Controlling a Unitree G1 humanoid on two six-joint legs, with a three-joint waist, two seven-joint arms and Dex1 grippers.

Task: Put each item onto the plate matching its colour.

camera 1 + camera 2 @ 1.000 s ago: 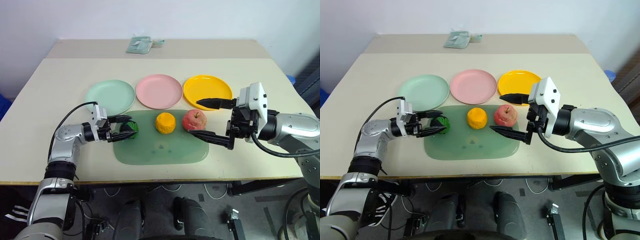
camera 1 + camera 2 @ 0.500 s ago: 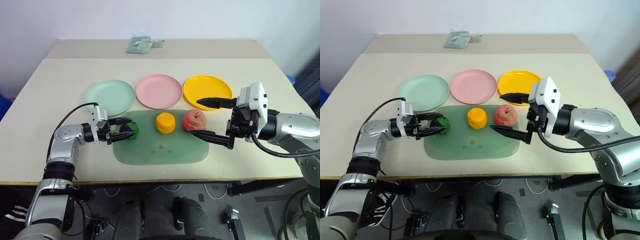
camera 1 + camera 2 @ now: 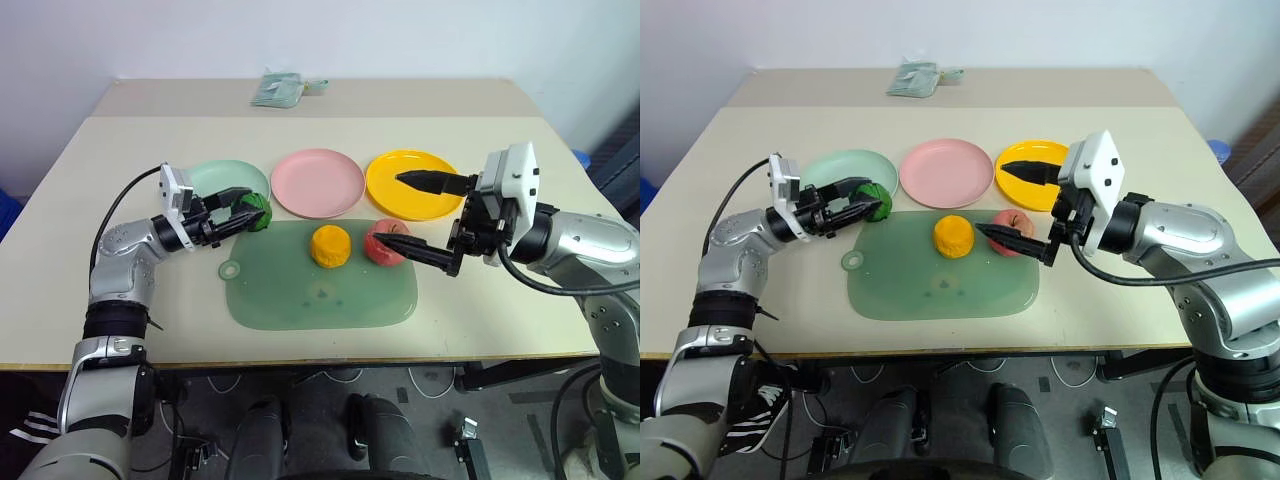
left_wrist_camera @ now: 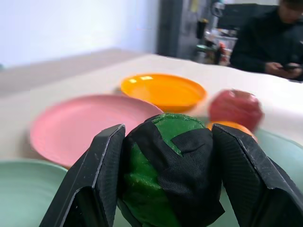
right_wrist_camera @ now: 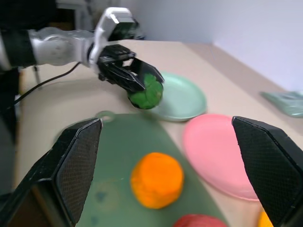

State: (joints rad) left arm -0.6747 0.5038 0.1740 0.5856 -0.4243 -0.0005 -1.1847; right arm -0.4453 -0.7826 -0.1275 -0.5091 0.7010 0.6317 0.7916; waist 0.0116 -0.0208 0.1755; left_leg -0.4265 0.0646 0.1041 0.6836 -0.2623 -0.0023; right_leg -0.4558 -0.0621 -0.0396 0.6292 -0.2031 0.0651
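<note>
A: Where is the green ball [image 3: 254, 213] seen?

B: It is clamped between the two black fingers of the left gripper [image 3: 240, 211] and is held off the table, over the near right edge of the green plate [image 3: 205, 183]. In the left wrist view the ball [image 4: 171, 176] is pressed on both sides by the fingers [image 4: 100, 179].

A: And the other fruits?

B: The orange [image 3: 331, 246] is set on the mat [image 3: 318, 296], near its far edge. The apple [image 3: 385, 243] is found just to the right of it, also on the mat, partly hidden by a finger of the right gripper [image 3: 418, 218].

A: How is that gripper held?

B: Its fingers are spread wide apart and nothing is gripped. One finger is seen over the yellow plate [image 3: 414, 186], the other across the front of the apple; whether the apple is touched cannot be told.

A: How are the plates laid out?

B: Three are set in a row behind the mat: green at the left, the pink plate [image 3: 318, 182] in the middle, yellow at the right. Pink and yellow are bare.

A: Anything else?

B: A folded pale cloth [image 3: 282, 89] is lying at the far edge of the table [image 3: 110, 160].
</note>
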